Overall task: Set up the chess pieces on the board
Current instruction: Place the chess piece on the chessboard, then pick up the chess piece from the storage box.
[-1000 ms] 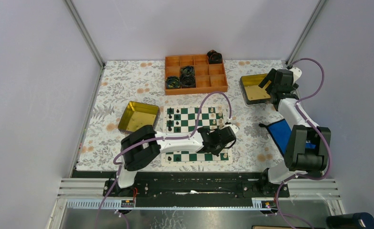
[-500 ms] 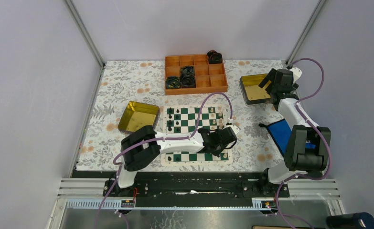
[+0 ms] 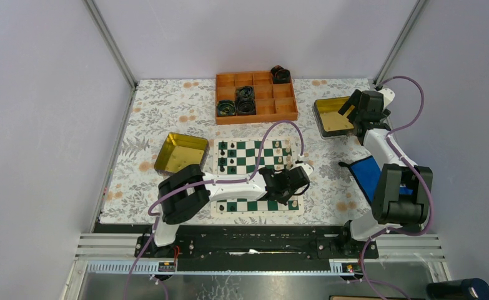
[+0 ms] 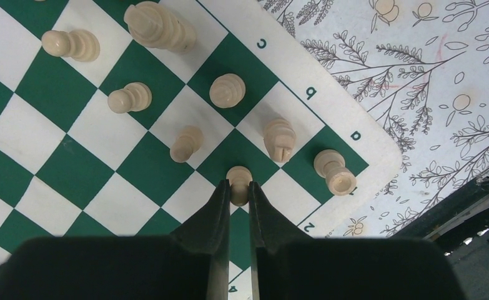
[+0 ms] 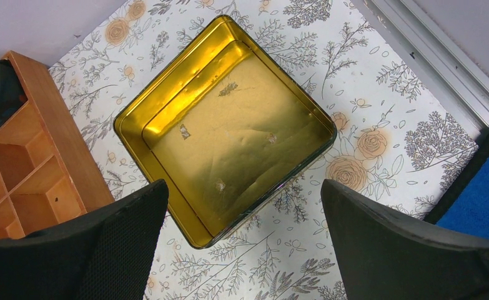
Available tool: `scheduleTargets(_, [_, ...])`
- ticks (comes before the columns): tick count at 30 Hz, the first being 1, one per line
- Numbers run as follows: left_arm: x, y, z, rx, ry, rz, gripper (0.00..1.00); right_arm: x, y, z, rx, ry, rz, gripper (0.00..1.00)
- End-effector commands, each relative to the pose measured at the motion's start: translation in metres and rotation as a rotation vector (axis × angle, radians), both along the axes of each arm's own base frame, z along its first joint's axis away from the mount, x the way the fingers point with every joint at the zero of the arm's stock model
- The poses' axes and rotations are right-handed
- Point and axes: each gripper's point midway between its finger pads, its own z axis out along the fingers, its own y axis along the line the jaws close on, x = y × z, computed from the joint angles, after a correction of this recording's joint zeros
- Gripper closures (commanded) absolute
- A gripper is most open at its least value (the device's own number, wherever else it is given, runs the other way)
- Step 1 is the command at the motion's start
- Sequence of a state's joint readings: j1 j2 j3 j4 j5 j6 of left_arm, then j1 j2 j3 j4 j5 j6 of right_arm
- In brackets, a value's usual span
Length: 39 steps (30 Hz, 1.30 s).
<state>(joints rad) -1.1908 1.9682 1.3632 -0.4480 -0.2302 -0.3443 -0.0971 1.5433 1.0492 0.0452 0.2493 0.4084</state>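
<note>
The board [image 3: 249,152], green and white squares with a cream border [image 4: 329,119], lies mid-table. My left gripper [image 4: 239,189] is shut on a cream pawn [image 4: 238,175] standing near the board's corner; in the top view this gripper [image 3: 302,169] reaches over the board's right side. Beside the pawn stand a cream rook [image 4: 334,172], a bishop [image 4: 279,139] and several more cream pieces [image 4: 186,143]. Black pieces [image 3: 227,156] stand on the board's left side. My right gripper [image 5: 243,187] hangs open and holds nothing above a yellow tin [image 5: 229,131] at the far right [image 3: 348,109].
An orange compartment tray [image 3: 256,116] with black coiled rolls [image 3: 245,99] stands behind the board. A second yellow tin [image 3: 180,153] lies left of the board. A blue object [image 3: 365,172] lies to the right, by the right arm.
</note>
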Motion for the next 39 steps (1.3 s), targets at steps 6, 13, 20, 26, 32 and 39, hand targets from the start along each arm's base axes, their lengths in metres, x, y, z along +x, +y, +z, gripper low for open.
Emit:
scheduleTargets(6, [0.008,-0.014,0.004,-0.029,-0.043,-0.002,0.86,0.006,0.000,0.028,-0.009,-0.090,-0.004,0.00])
scheduleTargets(13, [0.009,-0.014,0.002,-0.022,-0.045,-0.005,0.85,0.006,0.000,0.029,-0.009,-0.091,-0.003,0.00])
scheduleTargets(20, [0.010,-0.012,-0.001,-0.013,-0.054,-0.002,0.72,0.007,0.000,0.028,-0.010,-0.087,-0.002,0.00])
scheduleTargets(26, [0.014,-0.010,0.000,-0.004,-0.074,0.005,0.63,0.008,0.000,0.028,-0.012,-0.086,-0.002,0.00])
scheduleTargets(32, [0.018,-0.008,0.007,0.000,-0.095,0.017,0.61,0.008,-0.001,0.027,-0.013,-0.083,-0.003,0.00])
scheduleTargets(39, [0.021,0.003,0.045,-0.012,-0.125,0.066,0.58,0.010,-0.001,0.026,-0.013,-0.079,-0.002,0.00])
